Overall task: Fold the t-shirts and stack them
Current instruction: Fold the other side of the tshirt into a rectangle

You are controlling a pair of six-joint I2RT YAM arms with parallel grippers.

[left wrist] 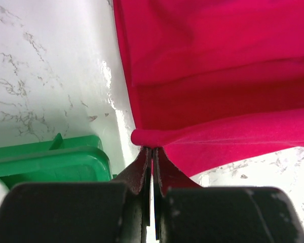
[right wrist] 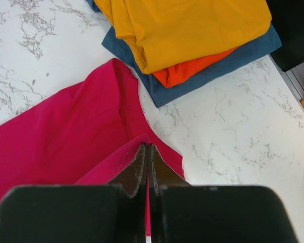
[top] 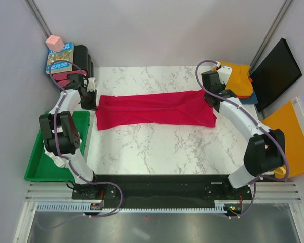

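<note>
A crimson-red t-shirt [top: 157,110] is stretched in a long band across the far half of the marble table [top: 157,152]. Its end at the table's left side is pinched by the left gripper [left wrist: 152,150], with the fingers closed tight on a fold of cloth. The end toward the table's right side is clamped likewise by the right gripper [right wrist: 147,147]. At the table's far right corner, a yellow-orange t-shirt [right wrist: 192,30], an orange t-shirt [right wrist: 192,72] and a blue t-shirt [right wrist: 243,55] are stacked folded. A green tray [top: 35,162] is seen on the table's left side.
</note>
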